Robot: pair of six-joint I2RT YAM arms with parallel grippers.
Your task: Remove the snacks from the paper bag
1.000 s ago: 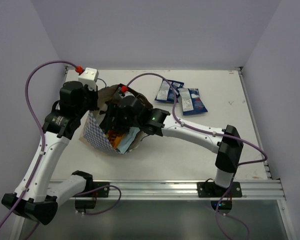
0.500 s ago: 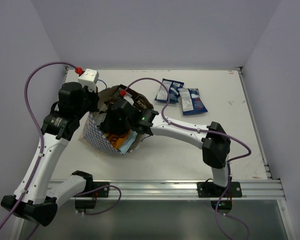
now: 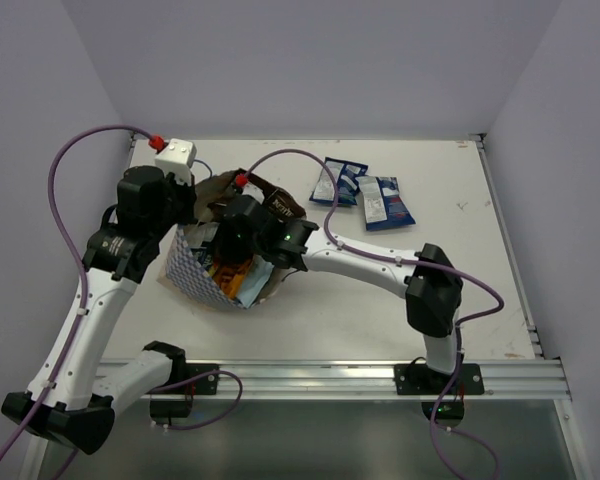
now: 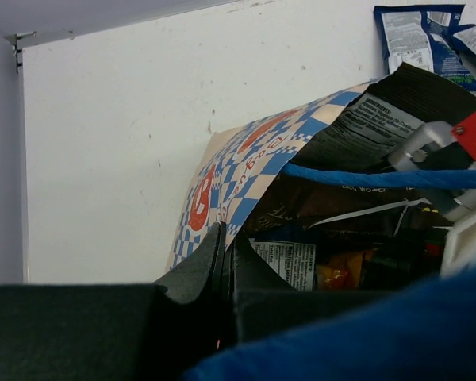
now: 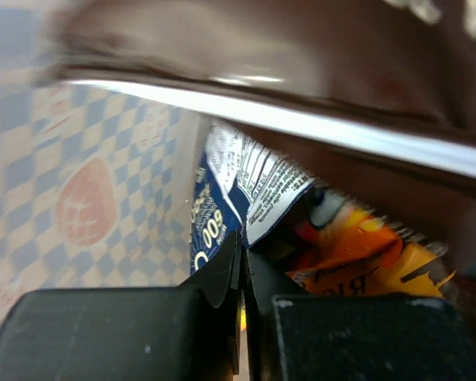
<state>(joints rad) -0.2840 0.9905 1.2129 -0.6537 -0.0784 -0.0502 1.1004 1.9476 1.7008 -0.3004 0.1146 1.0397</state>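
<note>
The paper bag [image 3: 202,272] stands upright on the table's left side, its mouth open upward. My left gripper [image 4: 226,236] is shut on the bag's checkered rim [image 4: 250,155] and holds the mouth up. My right gripper [image 5: 243,242] is inside the bag, shut on the edge of a dark blue snack packet [image 5: 222,186]. An orange packet [image 5: 357,254] lies beside it, and a dark brown packet [image 5: 301,48] lies over both. In the top view the right gripper [image 3: 228,258] sits in the bag mouth. Two blue packets [image 3: 338,182] [image 3: 385,203] lie on the table outside the bag.
A blue cord handle [image 4: 381,176] stretches across the bag mouth. A dark brown packet [image 3: 277,206] sticks out at the bag's far edge. The purple cable [image 3: 300,152] of the right arm arches over the bag. Walls close off the table's back and left sides.
My right gripper has pushed deeper into the bag and gone from open to shut on the dark blue packet. The left gripper has kept its hold on the rim.
</note>
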